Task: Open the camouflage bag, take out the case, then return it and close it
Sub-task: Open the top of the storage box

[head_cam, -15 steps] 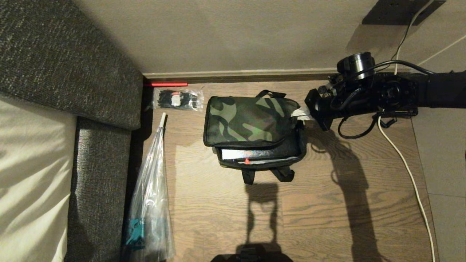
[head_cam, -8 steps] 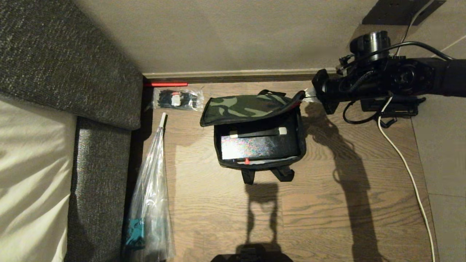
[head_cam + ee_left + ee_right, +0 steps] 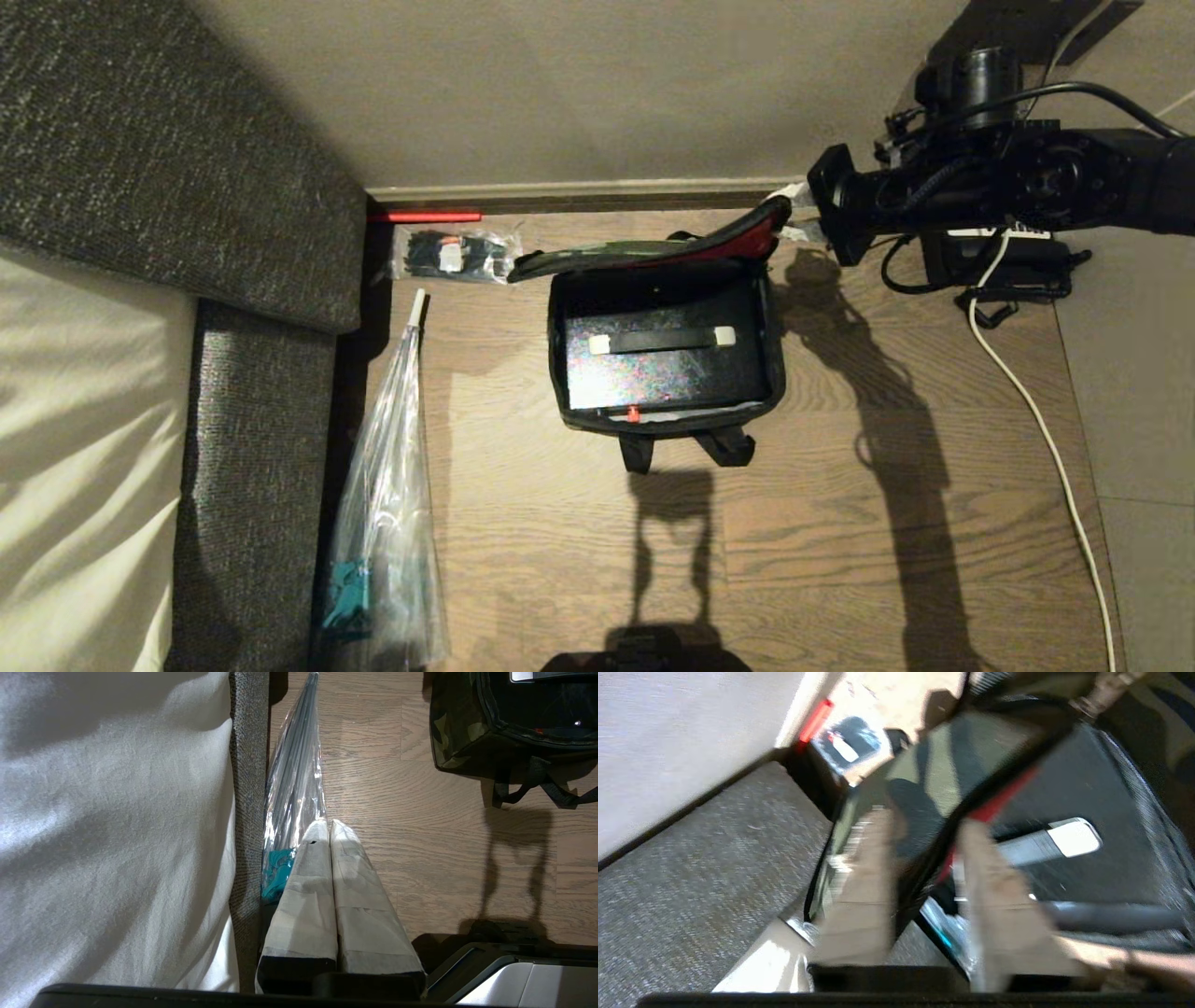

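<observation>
Wooden floor (image 3: 840,523) is spreading out below the pale wall (image 3: 579,84), a baseboard (image 3: 579,189) running along where they meet. A grey fabric sofa (image 3: 140,168) is sitting against the wall at the floor's left edge, a white sheet (image 3: 75,448) lying over its seat. A red strip (image 3: 425,216) is lying at the baseboard, just beside the sofa's corner. A clear packet of black items (image 3: 456,254) is resting near that strip. A clear folded umbrella (image 3: 387,523) with a teal handle is lying alongside the sofa's front. A white cable (image 3: 1050,448) is trailing across the floor, well apart from the sofa.
</observation>
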